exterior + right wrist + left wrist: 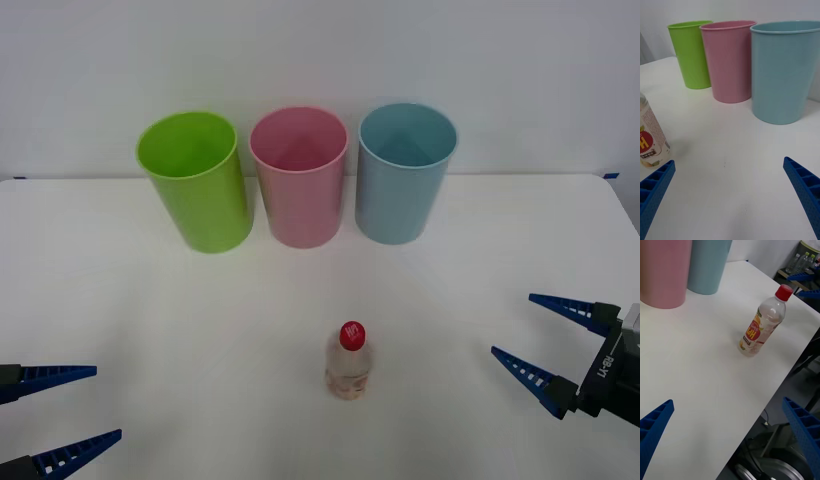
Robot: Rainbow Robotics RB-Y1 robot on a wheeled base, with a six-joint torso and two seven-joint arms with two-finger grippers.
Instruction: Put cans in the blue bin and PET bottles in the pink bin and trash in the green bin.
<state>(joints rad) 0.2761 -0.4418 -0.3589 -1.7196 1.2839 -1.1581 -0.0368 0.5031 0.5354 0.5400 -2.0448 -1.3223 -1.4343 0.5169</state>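
Three bins stand in a row at the back of the white table: the green bin (193, 180) on the left, the pink bin (299, 176) in the middle, the blue bin (404, 172) on the right. A small clear PET bottle (350, 362) with a red cap stands upright nearer the front, centre. My right gripper (540, 338) hovers open to the bottle's right. My left gripper (70, 406) is open at the front left corner. In the right wrist view, the green bin (692, 54), pink bin (729, 62) and blue bin (784, 73) stand ahead, the bottle (651, 138) at the edge. The left wrist view shows the bottle (762, 327).
The white table (180, 330) has open room around the bottle and in front of the bins. A white wall rises behind the bins. Past the table's edge (767, 397), the left wrist view shows the floor and a stand with bottles (801, 260) far off.
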